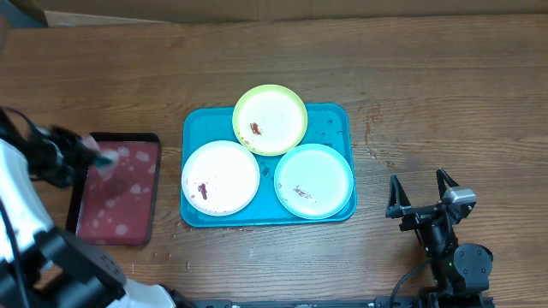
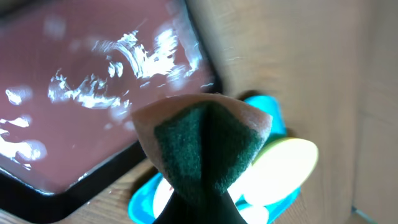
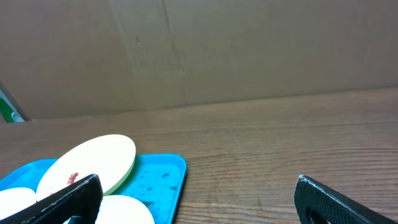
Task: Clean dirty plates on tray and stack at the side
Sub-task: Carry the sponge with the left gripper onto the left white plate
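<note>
Right gripper (image 1: pixel 419 181) spread wide, empty, beside the tray (image 1: pixel 338 115). All three plates (image 1: pixel 220 177) sit on the tray with smears intact: none cleaned, none stacked. Left gripper (image 1: pixel 98 158) clamps a sponge (image 2: pixel 205 155) over the soapy dark red tray (image 1: pixel 116 205) on the worktop (image 1: pixel 428 85). Task barely begun, I'd say.

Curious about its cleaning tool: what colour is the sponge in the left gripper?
Dark green, tan-orange edged; the sponge shows best in the left wrist view.

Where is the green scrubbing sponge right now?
The folded green scrubbing sponge is pinched in the left arm's fingers, over the small black-rimmed dark red tray in the overhead view, left of the large turquoise plastic tray.
</note>
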`<state>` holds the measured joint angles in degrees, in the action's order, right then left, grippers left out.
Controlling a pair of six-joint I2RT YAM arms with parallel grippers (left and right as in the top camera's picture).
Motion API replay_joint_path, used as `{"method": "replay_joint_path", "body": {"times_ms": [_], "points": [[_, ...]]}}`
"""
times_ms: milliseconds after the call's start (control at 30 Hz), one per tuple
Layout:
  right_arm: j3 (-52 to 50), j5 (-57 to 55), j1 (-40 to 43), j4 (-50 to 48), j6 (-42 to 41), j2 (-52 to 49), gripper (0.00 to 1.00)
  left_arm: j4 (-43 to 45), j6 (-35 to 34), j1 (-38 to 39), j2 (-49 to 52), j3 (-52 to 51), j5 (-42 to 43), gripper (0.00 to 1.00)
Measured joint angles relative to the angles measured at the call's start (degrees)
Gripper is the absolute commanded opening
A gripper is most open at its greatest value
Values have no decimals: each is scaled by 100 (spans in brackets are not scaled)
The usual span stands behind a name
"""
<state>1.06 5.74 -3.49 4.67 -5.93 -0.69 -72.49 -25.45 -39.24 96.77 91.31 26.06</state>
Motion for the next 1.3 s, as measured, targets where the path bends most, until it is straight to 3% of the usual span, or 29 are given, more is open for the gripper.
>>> {"method": "replay_joint_path", "body": {"times_ms": [133,367,667,933,1033,1067,1100,1300], "points": [[0,0,2,-2,0,0,100,-297,181,439,-796,767,2,4],[0,0,0,-4,0,0,100,-763,282,2072,-1342,564,-234,4],[0,0,2,-7,0,0,100,857,201,4404,-833,-1646,-820,4],[0,2,2,-4,0,0,100,1768,-299,5241,-186,-2343,-1991,5],[0,0,0,-4,0,0,100,1906,-358,5268,157,-2345,-2214,26],[0,0,2,-9,-2,0,100,1939,-354,5268,286,-2347,-2264,57],[0,0,2,-4,0,0,100,1961,-398,5268,389,-2347,-2306,100],[0,0,2,-4,-2,0,100,1843,-363,5261,640,-2310,-2347,100]]}}
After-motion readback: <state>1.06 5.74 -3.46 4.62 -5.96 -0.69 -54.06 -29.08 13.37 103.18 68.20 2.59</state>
